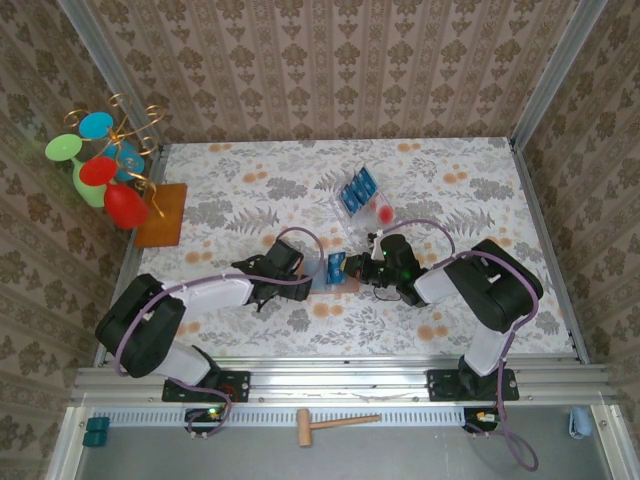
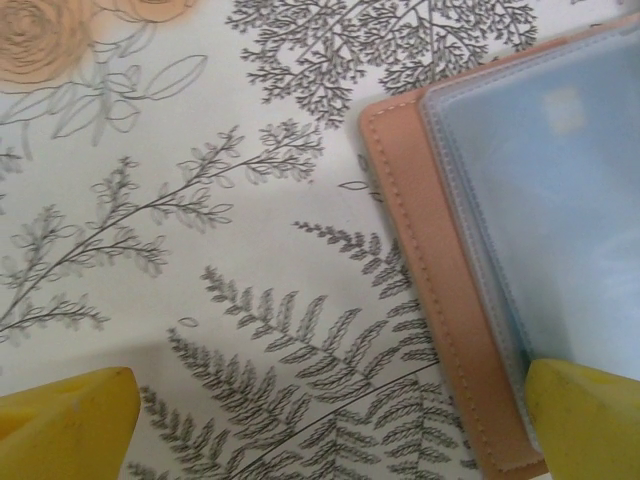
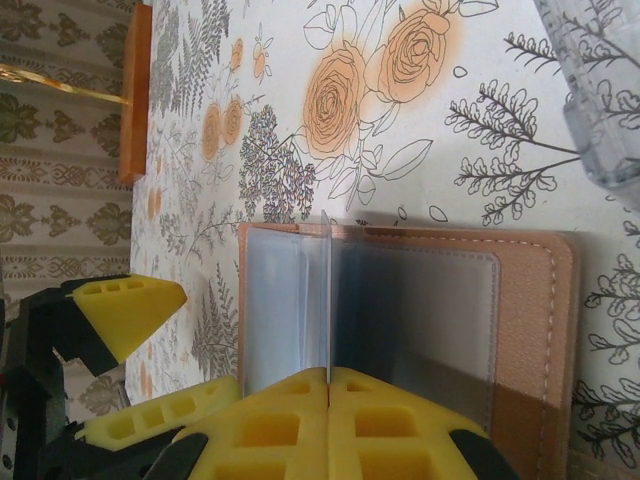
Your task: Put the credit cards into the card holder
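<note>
The card holder (image 3: pixel 540 320) lies open on the flowered cloth, tan rim around greyish clear sleeves. It sits between the two grippers in the top view (image 1: pixel 345 286). My right gripper (image 3: pixel 328 375) is shut on a blue credit card (image 1: pixel 336 267). In the right wrist view the card stands edge-on (image 3: pixel 326 290) over the open sleeves. My left gripper (image 2: pixel 330 425) is open, low over the cloth at the holder's left edge (image 2: pixel 440 280). One of its yellow fingertips (image 2: pixel 585 420) overlaps that edge. More blue credit cards (image 1: pixel 358 186) lie in a clear tray.
The clear tray (image 1: pixel 372 205) with a red dot sits just behind the holder, its corner in the right wrist view (image 3: pixel 600 90). An orange-brown mat (image 1: pixel 163 213) and a stand of coloured glasses (image 1: pixel 105 170) occupy the far left. A wooden mallet (image 1: pixel 335 425) lies on the front rail.
</note>
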